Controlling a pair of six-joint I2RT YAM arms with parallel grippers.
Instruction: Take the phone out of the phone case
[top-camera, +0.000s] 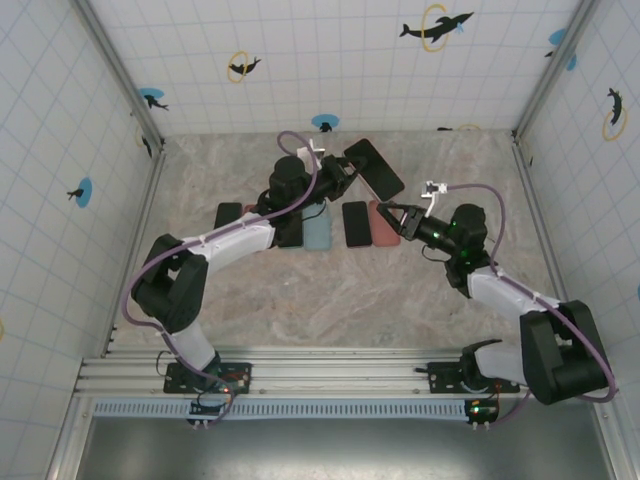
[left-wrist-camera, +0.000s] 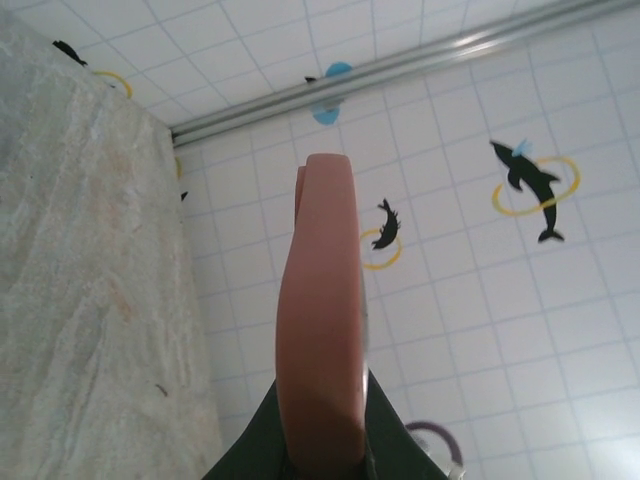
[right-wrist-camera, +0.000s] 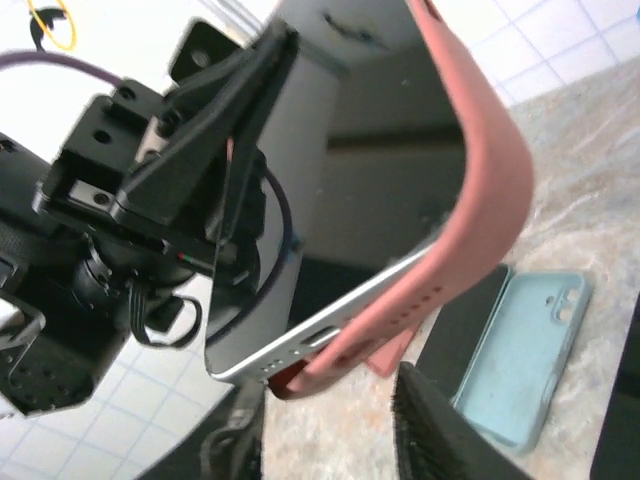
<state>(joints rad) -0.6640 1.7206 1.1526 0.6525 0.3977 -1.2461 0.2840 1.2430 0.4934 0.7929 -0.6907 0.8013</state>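
Phone (right-wrist-camera: 380, 200), pink case (right-wrist-camera: 492, 190) half off, clamped in left gripper (top-camera: 347, 174); right gripper (top-camera: 396, 214) spread, beside btm corner.

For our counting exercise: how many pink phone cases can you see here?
3: the held pink case, part-peeled off its phone; two loose pink cases, flat on the table. The left arm may hide others.

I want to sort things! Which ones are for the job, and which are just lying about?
For the job: phone, pink case half off it, left gripper holding it.
Lying about: blue case, black phone, spare pink cases, on the table.
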